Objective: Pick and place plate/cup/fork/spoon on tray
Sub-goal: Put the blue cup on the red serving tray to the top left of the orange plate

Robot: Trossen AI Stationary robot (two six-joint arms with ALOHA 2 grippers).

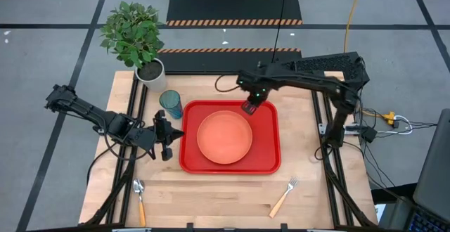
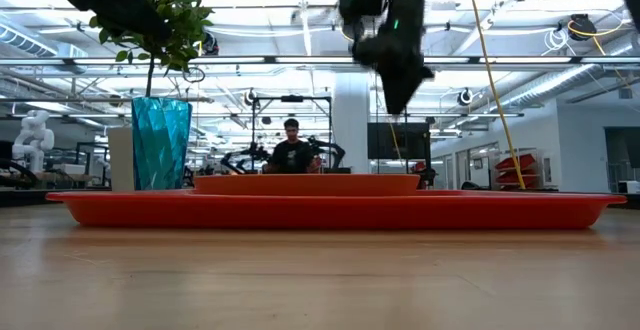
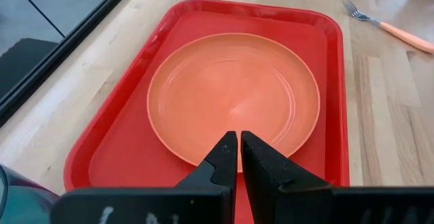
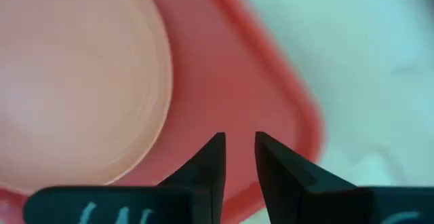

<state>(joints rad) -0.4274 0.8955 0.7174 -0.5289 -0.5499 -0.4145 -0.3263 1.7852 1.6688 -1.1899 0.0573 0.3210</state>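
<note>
1. One tray point(image 1: 271, 135), red.
2. One plate point(image 1: 224, 138), salmon-orange.
3. One cup point(image 1: 171, 104), teal.
4. One fork point(image 1: 283, 197).
5. One spoon point(image 1: 140, 200).
6. One potted plant point(image 1: 137, 39) in a white pot.
7. Two robot arms, one pincer each: left pincer point(image 1: 177, 134), right pincer point(image 1: 249, 108).
8. One person point(image 2: 292, 148) in the far room.

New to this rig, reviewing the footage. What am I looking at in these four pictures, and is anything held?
Two dark robot arms work at a wooden table. One picture looks straight down, one looks level across the tabletop, and two come from cameras on the wrists. The plate lies on the red tray. The cup stands beside the tray; the spoon and fork lie on the wood. A potted plant stands at a corner. The left gripper waits beside the tray, jaws nearly shut, empty. The right gripper hangs above the tray's rim, jaws slightly apart, empty.
</note>
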